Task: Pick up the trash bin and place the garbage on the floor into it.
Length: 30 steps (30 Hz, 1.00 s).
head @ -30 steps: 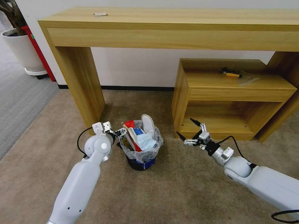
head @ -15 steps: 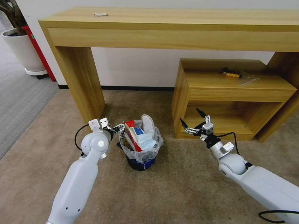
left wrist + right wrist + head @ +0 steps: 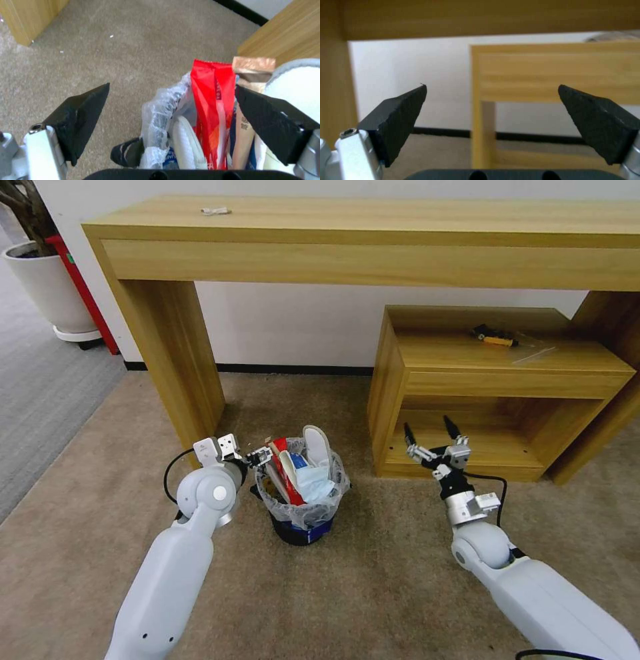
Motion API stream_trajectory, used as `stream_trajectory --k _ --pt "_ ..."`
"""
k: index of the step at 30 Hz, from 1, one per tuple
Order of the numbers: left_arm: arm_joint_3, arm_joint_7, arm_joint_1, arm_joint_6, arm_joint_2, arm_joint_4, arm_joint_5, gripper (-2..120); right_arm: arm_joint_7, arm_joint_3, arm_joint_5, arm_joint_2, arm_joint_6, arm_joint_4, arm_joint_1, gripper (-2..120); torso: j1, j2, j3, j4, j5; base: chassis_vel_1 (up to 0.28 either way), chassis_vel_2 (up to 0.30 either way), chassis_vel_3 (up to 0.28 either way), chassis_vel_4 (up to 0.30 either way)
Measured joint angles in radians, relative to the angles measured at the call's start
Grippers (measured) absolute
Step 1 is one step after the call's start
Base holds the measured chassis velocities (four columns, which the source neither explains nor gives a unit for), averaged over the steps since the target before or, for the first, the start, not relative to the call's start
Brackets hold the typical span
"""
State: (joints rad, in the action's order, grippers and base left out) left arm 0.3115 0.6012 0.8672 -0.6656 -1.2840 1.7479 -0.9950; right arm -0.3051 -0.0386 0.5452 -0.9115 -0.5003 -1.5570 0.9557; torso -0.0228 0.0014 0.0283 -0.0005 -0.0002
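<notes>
The trash bin (image 3: 301, 525), black with a clear bag liner, stands on the beige floor (image 3: 373, 587) in front of the desk. Garbage fills it: a red wrapper (image 3: 279, 447), a white slipper (image 3: 317, 444) and a pale blue mask (image 3: 313, 484). My left gripper (image 3: 261, 455) is open at the bin's left rim. In the left wrist view the left gripper (image 3: 172, 86) straddles the liner edge (image 3: 160, 110) and the red wrapper (image 3: 211, 100). My right gripper (image 3: 427, 425) is open and empty, raised in front of the low shelf unit, to the right of the bin, apart from it; the right gripper (image 3: 491, 86) faces wood and wall.
A long wooden desk (image 3: 373, 240) spans the back, its leg (image 3: 177, 360) just behind my left arm. A low wooden shelf unit (image 3: 500, 380) stands right of the bin. A white plant pot (image 3: 50, 287) and red box (image 3: 83, 293) stand far left on grey carpet (image 3: 40, 393).
My right arm has swung so its gripper rose and turned upright, shifting right toward the shelf unit. The left gripper has stayed at the bin's rim with only a slight wobble.
</notes>
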Motion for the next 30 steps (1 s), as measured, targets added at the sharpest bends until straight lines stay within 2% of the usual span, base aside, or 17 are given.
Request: stream_trajectory --k 2,3,5,9,12,19,26,27,28,30 --pt "0.025 -0.045 0.01 -0.001 -0.005 0.007 0.047 99 -0.044 -0.042 -0.037 -0.012 0.041 0.008 0.022 100 0.0 0.0 0.0 -0.0004 0.0003 0.0 0.0 0.0 0.0" --pt "0.025 -0.045 0.01 -0.001 -0.005 0.007 0.047 99 -0.044 -0.042 -0.037 -0.012 0.041 0.008 0.022 100 0.0 0.0 0.0 -0.0004 0.0003 0.0 0.0 0.0 0.0" --pt "0.049 -0.079 0.022 -0.002 -0.012 0.015 0.069 99 -0.104 -0.097 -0.04 -0.028 0.117 -0.007 0.05 100 0.0 0.0 0.0 -0.0004 0.0002 0.0 0.0 0.0 0.0" --pt "0.067 -0.115 0.044 -0.003 -0.025 0.025 0.116 99 -0.141 -0.16 -0.061 -0.042 0.183 -0.009 0.09 100 0.0 0.0 0.0 0.0001 0.0002 0.0 0.0 0.0 0.0" --pt "0.069 -0.12 0.054 -0.004 -0.034 0.034 0.124 99 -0.145 -0.185 -0.061 -0.041 0.214 -0.007 0.115 100 0.0 0.0 0.0 -0.0006 0.0006 0.0 0.0 0.0 0.0" --pt "0.067 -0.139 0.08 -0.009 -0.069 0.05 0.155 99 -0.123 -0.239 -0.057 0.003 0.263 0.05 0.168 100 0.0 0.0 0.0 -0.0005 0.0002 0.0 0.0 0.0 0.0" --pt "0.062 -0.142 0.089 -0.009 -0.081 0.05 0.172 99 -0.008 -0.25 -0.045 0.006 0.206 0.13 0.192 100 0.0 0.0 0.0 -0.0003 0.0004 0.0 0.0 0.0 0.0" --pt "0.061 -0.142 0.09 -0.009 -0.08 0.049 0.173 99 0.031 -0.253 -0.045 0.006 0.186 0.141 0.2 100 0.0 0.0 0.0 -0.0005 0.0005 0.0 0.0 0.0 0.0" --pt "0.06 -0.142 0.092 -0.009 -0.077 0.046 0.173 99 0.152 -0.254 -0.025 0.006 0.082 0.178 0.201 100 0.0 0.0 0.0 -0.0006 0.0005 0.0 0.0 0.0 0.0" --pt "0.057 -0.142 0.095 -0.009 -0.077 0.044 0.173 99 0.303 -0.256 -0.004 0.006 -0.016 0.211 0.198 100 0.0 0.0 0.0 0.0 0.0004 0.0 0.0 0.0 0.0"
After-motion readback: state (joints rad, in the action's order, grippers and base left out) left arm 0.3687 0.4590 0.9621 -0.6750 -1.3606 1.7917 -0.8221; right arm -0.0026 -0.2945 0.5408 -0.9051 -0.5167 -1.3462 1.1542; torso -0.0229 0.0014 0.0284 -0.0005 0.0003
